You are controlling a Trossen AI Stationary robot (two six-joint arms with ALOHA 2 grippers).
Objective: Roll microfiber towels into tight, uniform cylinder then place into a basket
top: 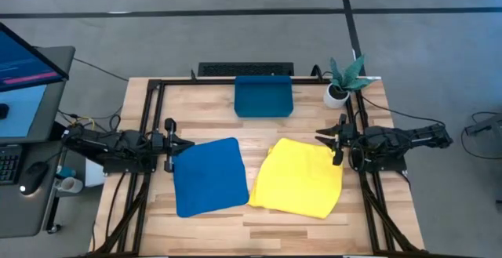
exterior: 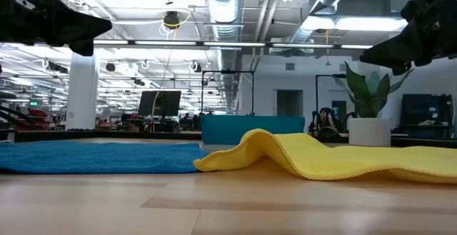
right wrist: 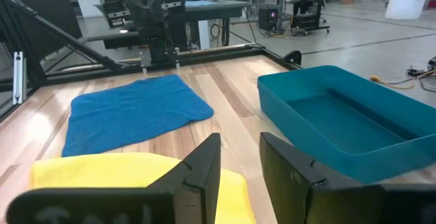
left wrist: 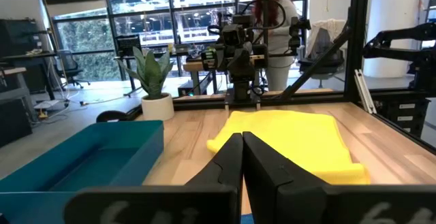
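The blue towel (top: pixel 209 176) lies spread flat on the wooden worktop (top: pixel 267 129), just in front of the left gripper (top: pixel 187 143), whose fingers are pressed together with nothing between them. That gripper hangs above the worktop at the towel's near edge; its closed fingers (left wrist: pixel 240 163) point across toward the yellow towel (top: pixel 300 177). In the right wrist view the blue towel (right wrist: pixel 133 112) shows a slightly curled corner on the basket side.

The yellow towel lies beside the blue one, their edges touching or nearly so near the front of the worktop. It is not flat: in the low view a raised fold (exterior: pixel 264 143) humps up along its edge, and the rest of the cloth (exterior: pixel 357 163) slopes down onto the wood. The right gripper (top: pixel 332 141) hovers over the yellow towel's far corner with its fingers (right wrist: pixel 204 166) parted and holding nothing; the yellow cloth (right wrist: pixel 109 173) lies directly under them.

The basket (top: pixel 263 97) stands beyond both grippers, roughly midway between them at the back of the worktop, well apart from both towels and with nothing in it (right wrist: pixel 340 118).

A small white pot with a green plant (top: pixel 342 81) stands just behind the right gripper, at the worktop's corner. A person (left wrist: pixel 272 13) stands in the room past the right arm.
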